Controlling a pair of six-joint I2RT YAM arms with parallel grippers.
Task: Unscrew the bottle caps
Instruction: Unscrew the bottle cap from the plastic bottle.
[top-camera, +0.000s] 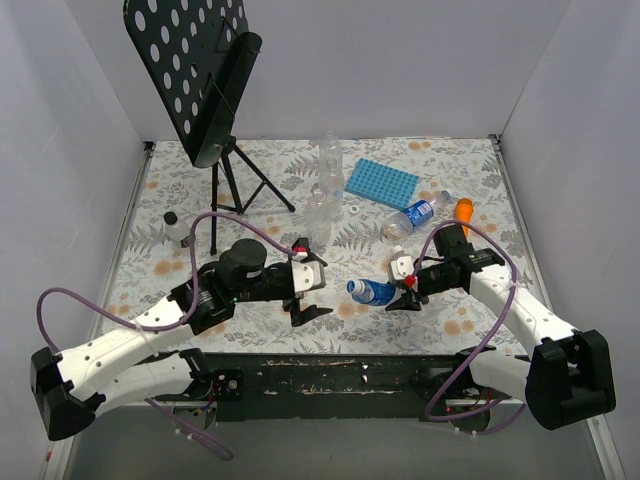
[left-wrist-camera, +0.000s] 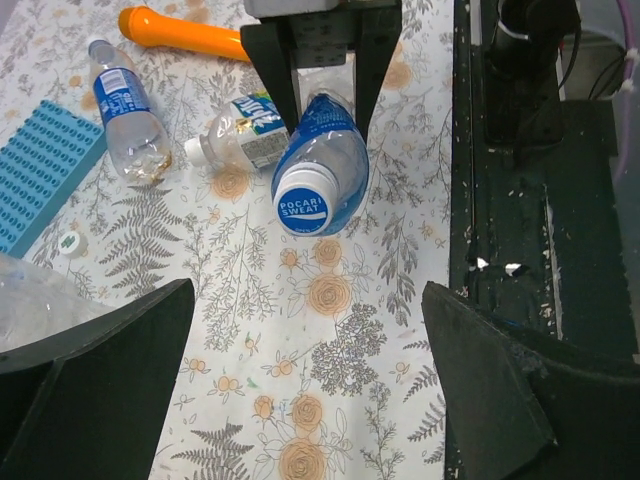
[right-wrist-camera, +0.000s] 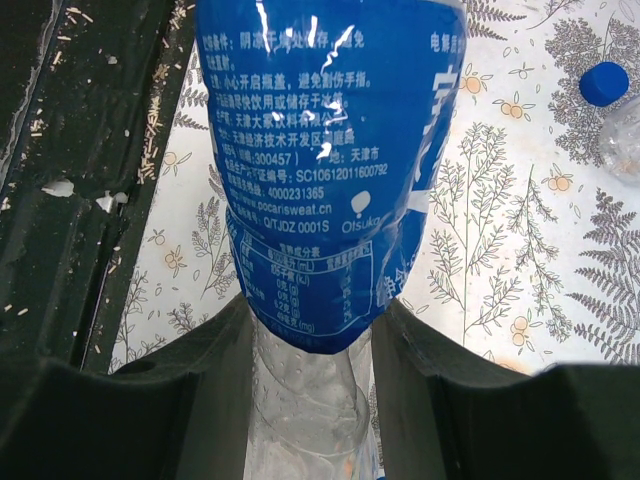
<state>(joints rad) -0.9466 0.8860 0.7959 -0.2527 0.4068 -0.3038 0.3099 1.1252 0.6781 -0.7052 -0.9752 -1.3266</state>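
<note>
**Status of the task item.** The blue cap (left-wrist-camera: 303, 210), printed POCARI SWEAT, is seated on the neck of the held bottle (left-wrist-camera: 335, 165) and is not yet unscrewed. The bottle lies roughly level near the front centre of the tabletop (left-wrist-camera: 330, 400), with its cap end toward the left arm. The views do not show whether it rests on the surface or clears it.

**Claws.** The right claw (left-wrist-camera: 327, 115) pinches the bottle body, one finger on each side of the blue label. The left claw (left-wrist-camera: 308, 290) is spread wide and holds nothing. It faces the cap head-on and is apart from it.

**Progress (judgement).**
- Done: a loose blue cap (right-wrist-camera: 605, 83) lies on the tabletop and a loose white cap (left-wrist-camera: 70, 240) lies just beside the tray (left-wrist-camera: 45, 170). This suggests at least two bottles are already open.
- In hand: the held bottle, which is ready for the left claw to close on the cap and turn it.
- Left: two lying bottles (left-wrist-camera: 250, 130) (left-wrist-camera: 125, 110) sit beyond the held one, and upright bottles (top-camera: 320, 205) stand at mid-table. Their necks are too small to tell capped from bare.

**Containers and contents.**
- Held bottle: no liquid shows, and the clear section in the right wrist view looks empty.
- Lying bottles: crumpled, with no liquid level visible.
- Tray: ridged, with nothing seen on it.
- An orange stick (left-wrist-camera: 185, 35) lies past the lying bottles and is not part of the task.
</note>
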